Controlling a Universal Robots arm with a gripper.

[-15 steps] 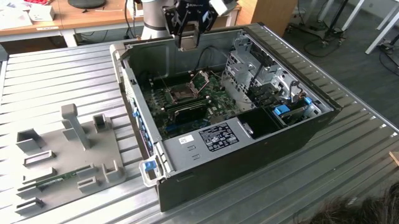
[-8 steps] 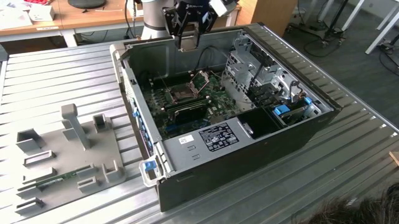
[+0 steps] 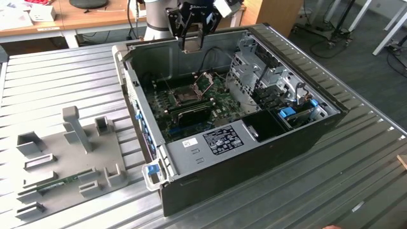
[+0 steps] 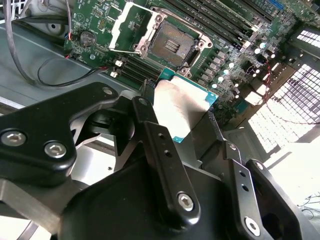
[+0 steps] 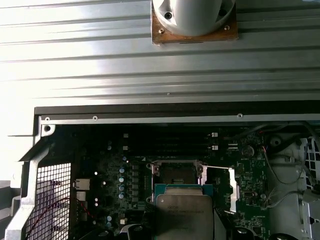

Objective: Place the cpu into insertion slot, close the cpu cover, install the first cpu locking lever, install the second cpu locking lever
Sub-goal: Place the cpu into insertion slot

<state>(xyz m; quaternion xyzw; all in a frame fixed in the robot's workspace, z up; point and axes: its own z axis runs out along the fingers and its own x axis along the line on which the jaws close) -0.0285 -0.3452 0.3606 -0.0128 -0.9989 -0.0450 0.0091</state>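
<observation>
My gripper [image 3: 192,46] hangs above the rear wall of the open computer case, shut on the cpu [image 4: 186,100], a flat square chip with a grey metallic top and green edge. In both wrist views the chip sits between the black fingers [image 4: 159,142]. The insertion slot [image 4: 172,45] lies uncovered on the green motherboard [image 4: 100,15], some way below and ahead of the chip. The cpu cover [image 4: 131,27] stands flipped open beside the slot. In the first wrist view the cpu [image 5: 183,215] hovers just short of the slot [image 5: 177,174], with the cover [image 5: 231,190] off to one side. In the exterior view the slot [image 3: 186,95] sits mid-board.
The case walls [image 3: 149,57] surround the board. Memory slots [image 4: 220,20] run beside the socket, and loose cables [image 4: 55,70] lie near the case edge. Drive bays [image 3: 273,90] fill the exterior view's right. A grey fixture tray [image 3: 64,157] rests on the ribbed table at the exterior view's left.
</observation>
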